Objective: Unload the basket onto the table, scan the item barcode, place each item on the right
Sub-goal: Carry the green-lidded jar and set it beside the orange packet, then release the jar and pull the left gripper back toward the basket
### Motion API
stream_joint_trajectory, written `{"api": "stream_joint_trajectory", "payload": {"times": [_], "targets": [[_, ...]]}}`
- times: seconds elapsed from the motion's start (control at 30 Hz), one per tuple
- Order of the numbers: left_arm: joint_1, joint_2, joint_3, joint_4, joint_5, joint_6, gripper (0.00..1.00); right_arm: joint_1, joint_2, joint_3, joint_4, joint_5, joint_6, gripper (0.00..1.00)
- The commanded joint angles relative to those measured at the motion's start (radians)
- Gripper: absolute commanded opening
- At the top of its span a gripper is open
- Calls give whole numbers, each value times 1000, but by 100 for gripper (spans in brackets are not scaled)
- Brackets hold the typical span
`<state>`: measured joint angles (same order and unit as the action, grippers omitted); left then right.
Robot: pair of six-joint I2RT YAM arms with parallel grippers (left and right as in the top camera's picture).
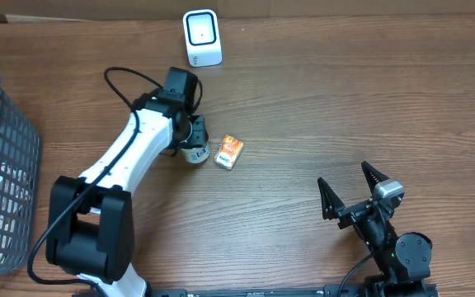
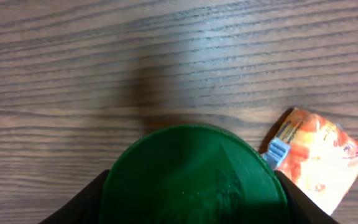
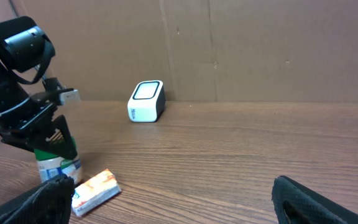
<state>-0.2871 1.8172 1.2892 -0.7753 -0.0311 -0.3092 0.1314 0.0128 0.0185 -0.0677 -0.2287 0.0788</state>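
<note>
Grained wooden table (image 1: 320,107), glossy white plastic scanner (image 1: 202,37), jar (image 3: 57,167) with matt green lid (image 2: 191,174).

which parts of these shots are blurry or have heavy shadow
Left wrist view: the round green container lid is close and soft, with a dark shadow on the wooden table above it. Right wrist view: its own black fingers blur at the bottom corners; the white box scanner is sharp. Overhead: evenly lit, crisp.

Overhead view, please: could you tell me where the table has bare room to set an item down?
The widest bare wood lies between the scanner, the orange packet and the open right gripper. A narrower free strip runs between the basket and the left arm. Crowded: where the left gripper holds the jar beside the packet.
</note>
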Motion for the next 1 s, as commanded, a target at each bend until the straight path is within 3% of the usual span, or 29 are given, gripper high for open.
{"api": "stream_joint_trajectory", "payload": {"times": [0.0,0.17,0.2,0.3,0.57,0.73,0.97], "targets": [[-20,26,-6,31,-53,-28,40,-3,-10,-10,6,4,7,100],[-22,26,-6,42,-66,-29,45,-3,-10,-10,6,4,7,100],[-22,26,-6,35,-66,-29,55,-3,-10,-10,6,4,7,100],[-22,26,-5,19,-61,-28,65,-3,-10,-10,6,4,7,100],[-22,5,51,-18,-17,-28,69,-3,-10,-10,6,4,7,100],[-13,-17,255,-180,-23,-27,70,-3,-10,-10,6,4,7,100],[73,-68,692,-477,-26,18,74,-3,-10,-10,6,4,7,100]]}}
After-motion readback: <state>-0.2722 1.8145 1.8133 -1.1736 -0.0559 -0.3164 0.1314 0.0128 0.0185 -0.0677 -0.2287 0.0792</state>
